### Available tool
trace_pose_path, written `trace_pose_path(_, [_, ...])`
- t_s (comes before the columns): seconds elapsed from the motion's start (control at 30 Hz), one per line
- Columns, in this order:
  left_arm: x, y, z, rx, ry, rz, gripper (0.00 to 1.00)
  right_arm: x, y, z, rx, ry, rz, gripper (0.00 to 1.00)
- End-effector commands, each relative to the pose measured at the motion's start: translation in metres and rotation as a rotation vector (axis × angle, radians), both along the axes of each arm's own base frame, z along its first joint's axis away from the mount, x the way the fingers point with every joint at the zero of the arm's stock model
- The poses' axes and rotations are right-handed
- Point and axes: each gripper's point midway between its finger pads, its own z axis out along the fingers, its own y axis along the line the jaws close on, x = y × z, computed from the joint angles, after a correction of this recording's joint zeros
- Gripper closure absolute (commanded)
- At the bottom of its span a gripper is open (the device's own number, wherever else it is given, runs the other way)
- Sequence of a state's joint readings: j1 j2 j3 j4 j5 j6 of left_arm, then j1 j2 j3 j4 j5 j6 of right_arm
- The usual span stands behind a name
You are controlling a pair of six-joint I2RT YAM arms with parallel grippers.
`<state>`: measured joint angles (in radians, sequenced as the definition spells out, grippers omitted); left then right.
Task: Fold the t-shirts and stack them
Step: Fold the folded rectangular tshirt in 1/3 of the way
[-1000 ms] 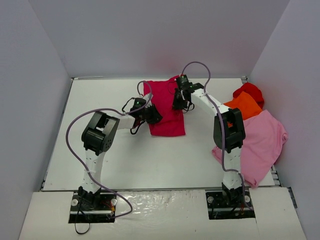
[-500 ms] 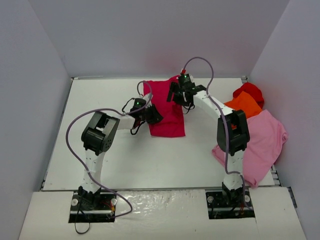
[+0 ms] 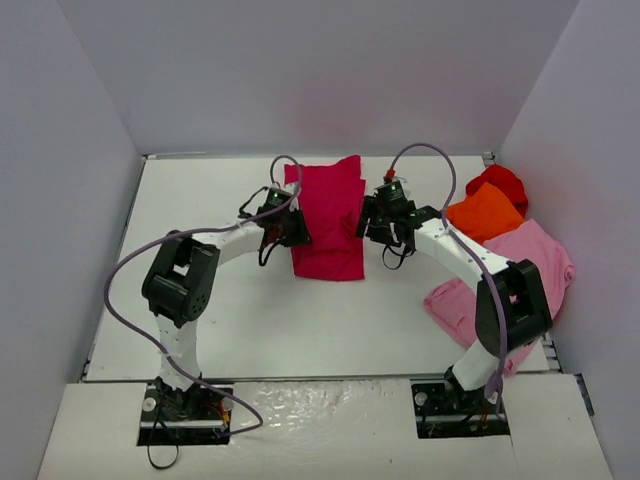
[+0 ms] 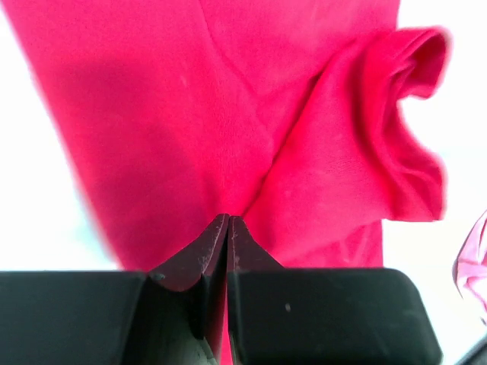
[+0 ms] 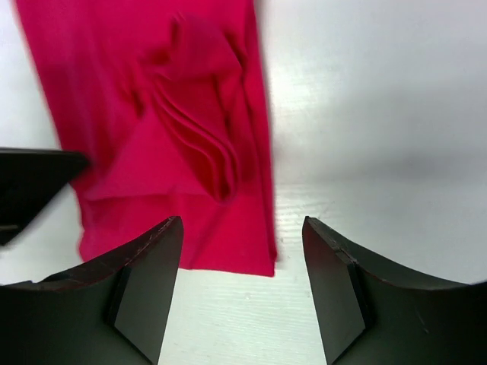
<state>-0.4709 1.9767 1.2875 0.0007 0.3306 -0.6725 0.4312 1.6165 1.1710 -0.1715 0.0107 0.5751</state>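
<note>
The crimson-magenta t-shirt [image 3: 328,215] lies folded into a long strip at the middle of the table, with a sleeve curled up about midway along its right edge. My left gripper [image 3: 292,229] is at the strip's left edge, shut on a pinch of its cloth [image 4: 229,218], and creases run out from the tips. Off the strip's right edge my right gripper [image 3: 370,224] hangs open. Its fingers [image 5: 152,258] straddle the shirt's near right corner [image 5: 251,251] and bare table, holding nothing.
Along the right wall lie the orange t-shirt [image 3: 486,212], the red t-shirt [image 3: 499,182] behind it, and the spread light pink t-shirt [image 3: 528,272], partly under the right arm. White table [image 3: 200,200], grey walls all round.
My right gripper has opened, let go of the crimson shirt's far part and drawn back toward the near right. The left gripper, still shut, has shifted slightly farther along the left edge.
</note>
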Motion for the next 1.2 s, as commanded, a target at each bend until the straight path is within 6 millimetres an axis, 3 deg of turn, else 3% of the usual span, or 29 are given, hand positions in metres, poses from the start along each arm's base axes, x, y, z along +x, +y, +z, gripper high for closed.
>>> trace_pose_path(0.0, [0.028,0.030,0.125,0.090,-0.292,0.092,1.00,0.009,0.015,-0.018,0.072,-0.003,0.034,0.40])
trace_pose_path(0.13, [0.014,0.045,0.164,0.073,-0.369,0.142,1.00,0.018,0.036,-0.026,0.147,0.007,0.082,0.41])
trace_pose_path(0.23, [-0.004,0.055,0.189,0.046,-0.411,0.156,1.00,0.025,0.038,-0.028,0.144,-0.003,0.085,0.43])
trace_pose_path(0.37, [-0.021,0.069,0.196,0.062,-0.418,0.169,1.00,0.031,0.040,-0.030,0.133,-0.004,0.095,0.43])
trace_pose_path(0.43, [-0.027,0.073,0.203,0.064,-0.429,0.171,1.00,0.034,0.042,-0.033,0.133,0.000,0.101,0.52])
trace_pose_path(0.47, [-0.029,0.074,0.202,0.069,-0.427,0.169,1.00,0.034,0.042,-0.035,0.133,0.004,0.103,0.54])
trace_pose_path(0.53, [-0.032,0.077,0.201,0.075,-0.425,0.169,1.00,0.035,0.046,-0.035,0.138,0.005,0.110,0.82])
trace_pose_path(0.57, [-0.034,0.077,0.200,0.078,-0.420,0.169,1.00,0.036,0.047,-0.033,0.140,0.003,0.112,0.90])
trace_pose_path(0.67, [-0.035,0.075,0.194,0.075,-0.407,0.158,1.00,0.039,0.049,-0.027,0.150,-0.008,0.115,1.00])
trace_pose_path(0.83, [-0.035,0.072,0.184,0.070,-0.389,0.144,1.00,0.049,0.058,-0.006,0.179,-0.046,0.129,1.00])
trace_pose_path(1.03, [-0.035,0.066,0.171,0.055,-0.369,0.129,1.00,0.088,0.081,0.035,0.250,-0.132,0.139,1.00])
trace_pose_path(1.17, [-0.035,0.064,0.161,0.059,-0.349,0.116,1.00,0.107,0.104,0.031,0.330,-0.116,0.158,1.00])
